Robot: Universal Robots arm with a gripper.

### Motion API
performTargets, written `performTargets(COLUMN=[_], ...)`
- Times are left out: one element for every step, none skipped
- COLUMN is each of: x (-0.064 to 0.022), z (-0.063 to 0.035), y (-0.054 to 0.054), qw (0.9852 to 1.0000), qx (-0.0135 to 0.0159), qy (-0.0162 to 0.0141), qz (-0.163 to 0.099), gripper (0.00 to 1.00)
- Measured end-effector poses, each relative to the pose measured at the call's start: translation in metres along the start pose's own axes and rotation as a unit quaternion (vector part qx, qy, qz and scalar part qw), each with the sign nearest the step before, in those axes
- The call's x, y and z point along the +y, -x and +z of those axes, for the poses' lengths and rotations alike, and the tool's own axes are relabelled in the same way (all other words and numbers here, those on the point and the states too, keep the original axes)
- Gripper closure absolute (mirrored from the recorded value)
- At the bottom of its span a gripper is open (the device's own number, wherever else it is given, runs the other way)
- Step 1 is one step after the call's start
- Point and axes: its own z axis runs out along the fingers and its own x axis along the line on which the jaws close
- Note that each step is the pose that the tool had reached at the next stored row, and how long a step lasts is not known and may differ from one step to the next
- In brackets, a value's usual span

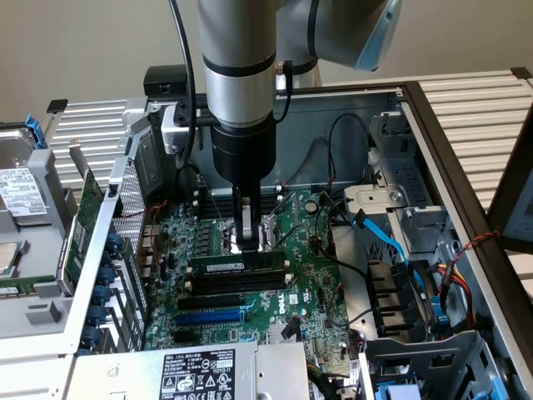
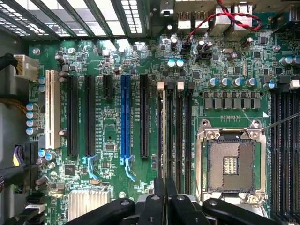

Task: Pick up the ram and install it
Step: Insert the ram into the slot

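The slim black tool (image 1: 245,243) is all but closed, pinching the top edge of the ram (image 1: 237,266) — a thin green stick with a white label, standing upright in a long black slot just near of the square metal socket (image 1: 271,237)

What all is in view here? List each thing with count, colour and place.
Green printed motherboard: one, green, floor of the open grey metal computer case.
Long thin green ram stick: one, green with white label, standing in a black slot.
Blue plastic expansion slot: one, blue, among black slots.
Silver metal processor socket: one, silver, empty, beside the ram slots.
Blue flat cable: one, blue, the exterior view's right.
Black tool: one, black, shut, directly above the ram stick.
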Motion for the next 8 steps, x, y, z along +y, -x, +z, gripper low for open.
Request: performTargets(x=[0.0,0.0,0.0,0.0,-0.0001,-0.0001,-0.0001,-0.0001], z=[0.0006,0.0013,0.0019,0.0022,0.0025,0.0028,0.0031,0.0036], y=[0.0,0.0,0.0,-0.0003,-0.0007,-0.001,-0.0014,-0.0016], qw=[1.0,1.0,1.0,1.0,1.0,1.0,1.0,1.0], qx=[-0.0001,0.0,0.0,0.0,0.0,0.0,-0.0001,-0.0001], qy=[0.0,0.0,0.0,0.0,0.0,0.0,0.0,-0.0001], qz=[0.0,0.0,0.0,0.0,0.0,0.0,0.0,0.0], gripper=[0.88,0.88,0.88,0.88,0.88,0.88,0.88,0.88])
